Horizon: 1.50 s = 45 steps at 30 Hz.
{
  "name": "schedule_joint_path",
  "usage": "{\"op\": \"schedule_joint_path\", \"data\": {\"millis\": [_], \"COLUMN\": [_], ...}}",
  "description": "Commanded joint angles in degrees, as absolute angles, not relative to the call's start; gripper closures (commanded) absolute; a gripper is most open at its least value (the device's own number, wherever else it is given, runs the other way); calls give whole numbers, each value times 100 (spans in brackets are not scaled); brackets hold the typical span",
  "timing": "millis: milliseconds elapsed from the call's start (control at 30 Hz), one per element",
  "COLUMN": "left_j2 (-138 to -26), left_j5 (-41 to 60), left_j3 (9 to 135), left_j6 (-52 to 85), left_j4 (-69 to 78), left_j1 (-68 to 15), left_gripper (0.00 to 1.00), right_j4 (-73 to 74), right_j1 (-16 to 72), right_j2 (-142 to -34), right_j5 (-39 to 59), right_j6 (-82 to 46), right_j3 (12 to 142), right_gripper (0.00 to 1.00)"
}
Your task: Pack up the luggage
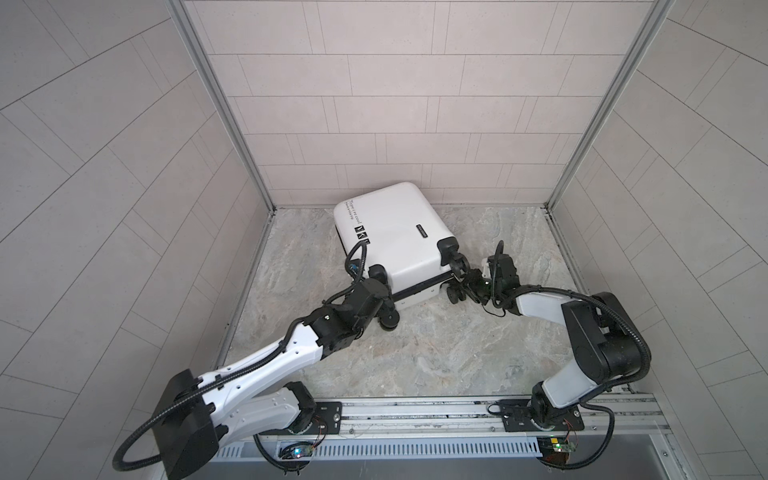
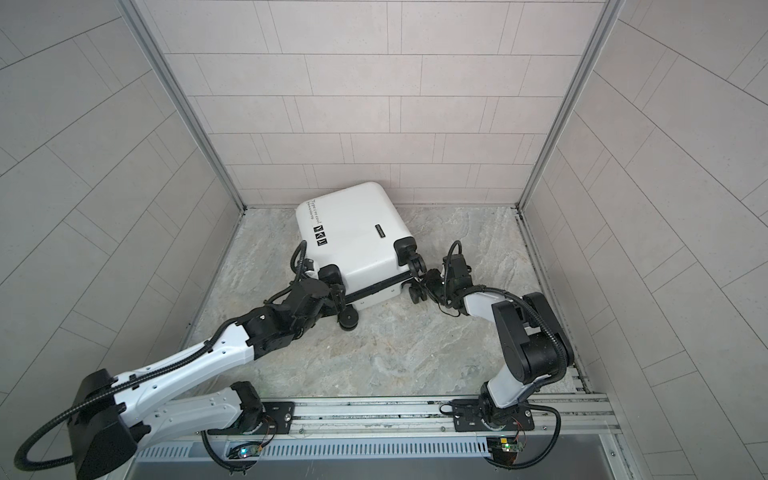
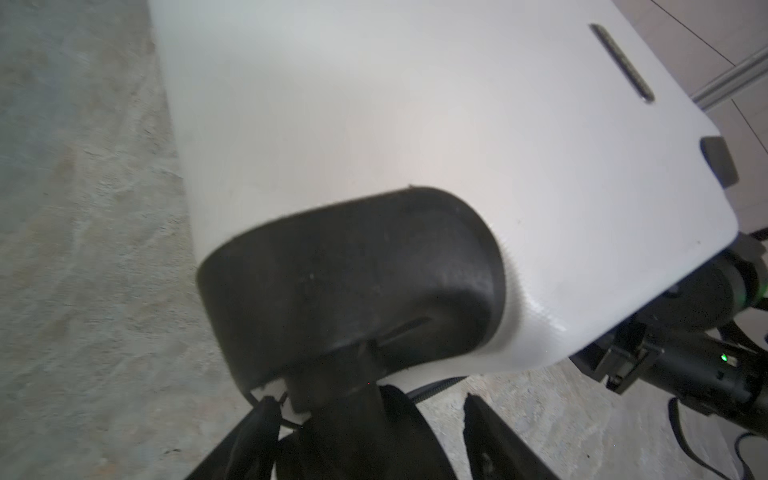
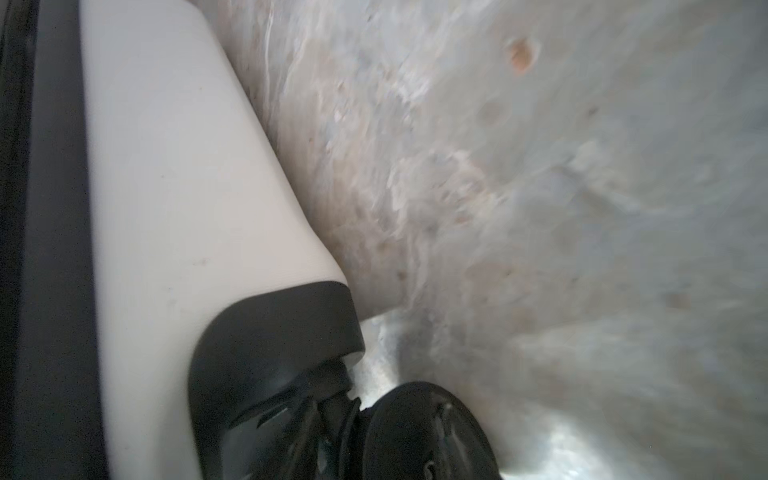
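Resting on veined stone floor (image 1: 415, 353), smooth white round-cornered luggage (image 1: 395, 232)

The left arm (image 1: 266, 365) and right arm (image 1: 540, 305) have white link shells and black joint housings. Ribbed black cable conduit (image 1: 137, 432) loops along each. Black screwed base plates (image 1: 513, 420) carry them, and small circuit boards (image 1: 297, 453) glow green and blue. The left tool (image 3: 365, 409) has black tapered fingers (image 3: 494, 432).

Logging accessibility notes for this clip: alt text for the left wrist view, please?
Blurred close-up of one corner of the white luggage, its black wheel housing filling the middle. The left gripper, jaws open, straddles the wheel; marbled floor lies beside the case.
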State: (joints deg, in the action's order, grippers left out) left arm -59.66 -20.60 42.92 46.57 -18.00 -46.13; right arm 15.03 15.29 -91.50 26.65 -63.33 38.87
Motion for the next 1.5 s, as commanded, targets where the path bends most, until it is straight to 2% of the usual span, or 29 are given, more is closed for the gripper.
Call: {"op": "schedule_joint_path", "data": {"millis": [0, 133, 200, 367, 433, 567, 767, 933, 1033, 1267, 1467], "left_j2": [-5504, -5081, -4964, -4878, -4929, -5068, -5642, -6391, -7043, -8956, -9965], "left_j5": [-2389, -2361, -2165, -1445, -1268, -717, 111, 1282, 1722, 2485, 2668], "left_j3": [4209, 4275, 4321, 4681, 4955, 5557, 6218, 5974, 5775, 6651, 7674], "left_j6": [4438, 4232, 4184, 3730, 3548, 3181, 2836, 3189, 3552, 3494, 2955], "left_j4": [-2421, -2863, -3040, -3330, -3443, -3568, -3572, -2726, -2034, -1955, -2589], "left_j1": [-4354, -3893, -3584, -2807, -2594, -2083, -954, 510, 1081, 1152, 819], "left_gripper": [21, 13, 11, 10, 9, 9, 9, 15, 19, 29, 31], "right_j4": [1398, 1507, 1430, 497, -107, -1243, -1822, -1883, -1835, -1598, -1368], "right_j1": [2323, 3085, 3326, 3473, 3455, 3305, 2690, 2479, 2471, 2507, 2820], "right_j2": [-9331, -9387, -9370, -8979, -8697, -8022, -7795, -8510, -9009, -9644, -9866], "right_j5": [2474, 2126, 2027, 1732, 1511, 1055, 1111, 1493, 1649, 1844, 1890], "right_j6": [-6662, -6886, -6880, -6368, -6017, -5368, -4695, -4364, -4307, -4346, -4460], "right_j3": [3735, 3845, 3933, 4105, 4211, 4423, 4762, 5569, 5982, 6276, 6181], "right_gripper": [54, 54, 51, 28, 23, 19, 19, 21, 23, 25, 26]}}
